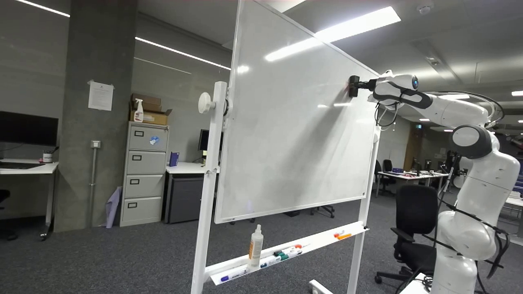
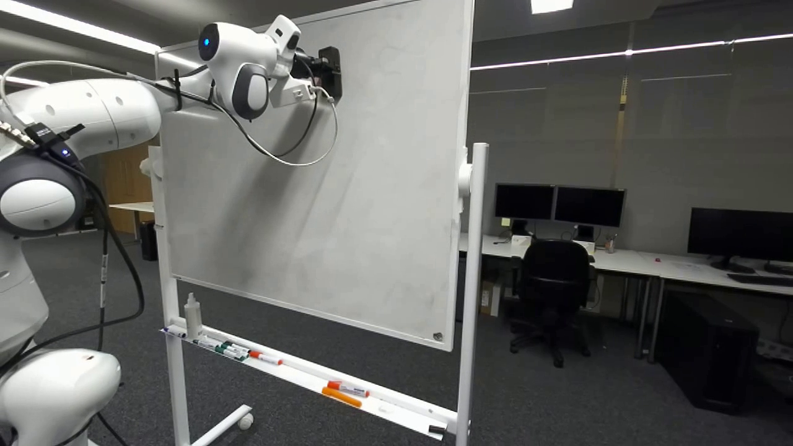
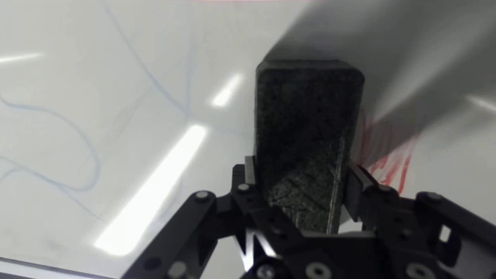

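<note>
My gripper (image 3: pixel 302 176) is shut on a black block-shaped eraser (image 3: pixel 306 116), one finger on each side of it. The eraser also shows in both exterior views (image 1: pixel 354 86) (image 2: pixel 332 74), where it is upright at the face of a whiteboard (image 1: pixel 286 122). It appears to touch the board; its far face is hidden. In the wrist view, red marker strokes (image 3: pixel 393 166) lie on the board just right of the eraser, partly in shadow and partly behind the eraser and finger. Faint blue curved lines (image 3: pixel 155 79) run across the board to the left.
A white ledge (image 2: pixel 396 412) under the board holds a clear spray bottle (image 1: pixel 255 247), several markers (image 2: pixel 232 350) and an orange marker (image 2: pixel 341 396). The board's white post (image 2: pixel 476 279) stands at its side. A black chair (image 1: pixel 416 212) stands near the arm's base. Cables (image 2: pixel 310 162) hang by the wrist.
</note>
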You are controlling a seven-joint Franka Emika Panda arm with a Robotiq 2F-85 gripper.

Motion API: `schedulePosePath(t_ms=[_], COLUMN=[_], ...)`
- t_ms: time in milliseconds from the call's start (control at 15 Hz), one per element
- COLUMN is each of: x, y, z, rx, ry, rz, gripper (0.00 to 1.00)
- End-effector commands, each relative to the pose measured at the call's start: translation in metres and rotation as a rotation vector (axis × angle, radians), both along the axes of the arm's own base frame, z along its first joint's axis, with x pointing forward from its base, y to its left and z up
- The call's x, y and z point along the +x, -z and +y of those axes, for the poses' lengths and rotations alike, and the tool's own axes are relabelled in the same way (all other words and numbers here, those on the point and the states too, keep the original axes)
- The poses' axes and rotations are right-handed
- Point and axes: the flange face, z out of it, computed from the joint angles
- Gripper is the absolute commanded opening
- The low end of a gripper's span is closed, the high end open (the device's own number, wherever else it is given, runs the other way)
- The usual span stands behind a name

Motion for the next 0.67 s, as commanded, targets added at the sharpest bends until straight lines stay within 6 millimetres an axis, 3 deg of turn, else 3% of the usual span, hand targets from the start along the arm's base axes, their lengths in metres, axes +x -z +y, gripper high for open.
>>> schedulePosePath(t_ms=[0,333,600], x=[0.024,0.033,0.031], y=[-0.004,0.005,0.005], z=[0.055,0.097,0.113], rx=[-0.065,-0.158,-0.202], ry=[-0.109,-0.205,-0.253], rz=[0.028,0.074,0.084], gripper=[0.30,0.30,0.30])
